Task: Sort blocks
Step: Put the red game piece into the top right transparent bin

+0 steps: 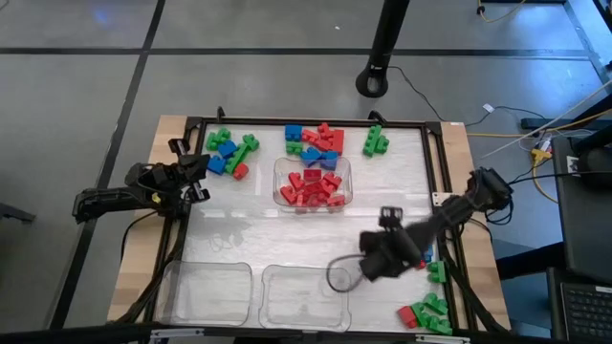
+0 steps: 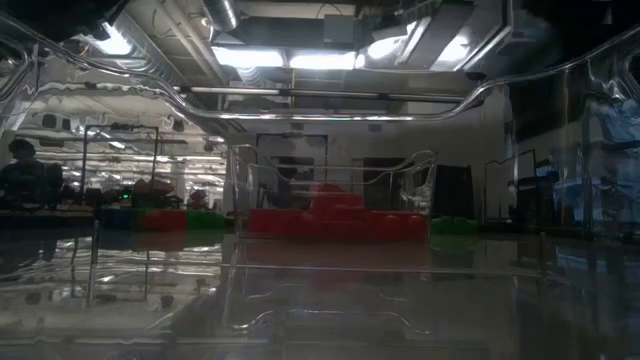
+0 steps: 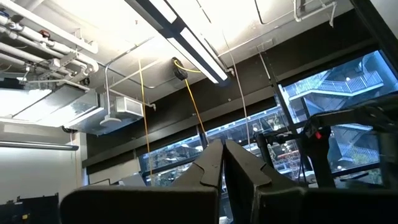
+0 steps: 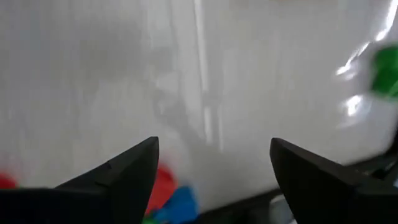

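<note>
White table holds blocks; right gripper jaws spread, empty.

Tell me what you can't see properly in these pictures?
- Right gripper, high view: its tips blur beside the near clear tray.
- Block count in the middle tray: red blocks overlap.
- Low view: tray walls and glare hide both arms.
- Left gripper, left wrist view: faces the ceiling, no table shown.

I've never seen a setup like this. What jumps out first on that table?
A clear tray in the table's middle, piled only with red blocks, catches the eye first. Behind it lie mixed red, blue and green blocks. The right hand hangs open and empty near two empty trays at the front edge.
</note>
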You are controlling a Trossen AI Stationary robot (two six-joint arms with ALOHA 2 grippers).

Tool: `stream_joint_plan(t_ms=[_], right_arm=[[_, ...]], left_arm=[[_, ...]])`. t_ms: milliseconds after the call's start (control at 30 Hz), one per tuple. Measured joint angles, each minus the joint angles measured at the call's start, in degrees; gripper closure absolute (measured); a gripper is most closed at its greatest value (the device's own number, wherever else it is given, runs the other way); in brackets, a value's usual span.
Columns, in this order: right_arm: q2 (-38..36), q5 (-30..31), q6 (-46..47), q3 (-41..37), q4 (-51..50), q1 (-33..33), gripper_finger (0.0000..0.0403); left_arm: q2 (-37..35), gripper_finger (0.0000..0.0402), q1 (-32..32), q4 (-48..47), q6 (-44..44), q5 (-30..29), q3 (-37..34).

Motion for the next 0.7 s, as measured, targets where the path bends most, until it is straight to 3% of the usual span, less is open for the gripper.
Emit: stream_joint_plan(t_ms=[367, 700], right_arm=[[-0.04, -13.75, 18.39, -12.70, 5.86, 10.90, 0.0095], [-9.71, -11.43, 31.55, -25.87, 16.94, 13.17, 0.0095]], left_arm=[[-0.02, 0.0396, 0.01, 0.87, 0.01, 0.00, 0.00], [-0.02, 0.0396, -0.01, 1.06, 0.01, 0.00, 0.02]])
